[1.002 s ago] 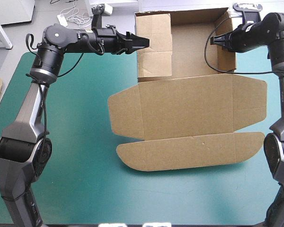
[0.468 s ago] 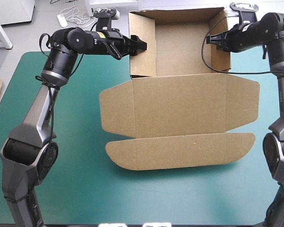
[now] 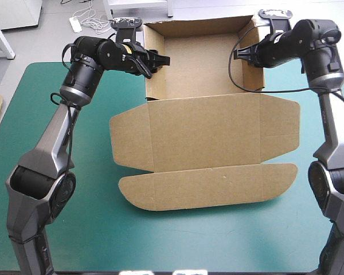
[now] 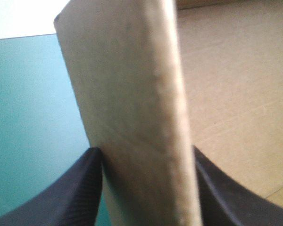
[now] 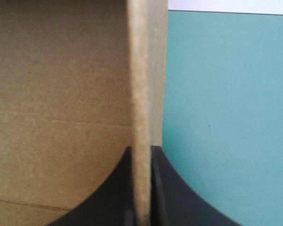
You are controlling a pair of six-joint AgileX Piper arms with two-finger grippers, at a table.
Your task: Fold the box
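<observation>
At the tabletop's (image 3: 74,229) far edge the brown box (image 3: 198,69) is held up as an open tray. Its floor is bare board and its far wall reaches out past that edge. Its lid (image 3: 206,134) lies flat toward the near side, flaps spread. The left tool (image 3: 163,59) is closing on the tray's left wall and the right tool (image 3: 239,52) pinches the right wall, one finger on each face. From above, the walls hide the fingertips in part. Teal-green cover (image 3: 103,74) lies open left of the lid and along the near edge.
</observation>
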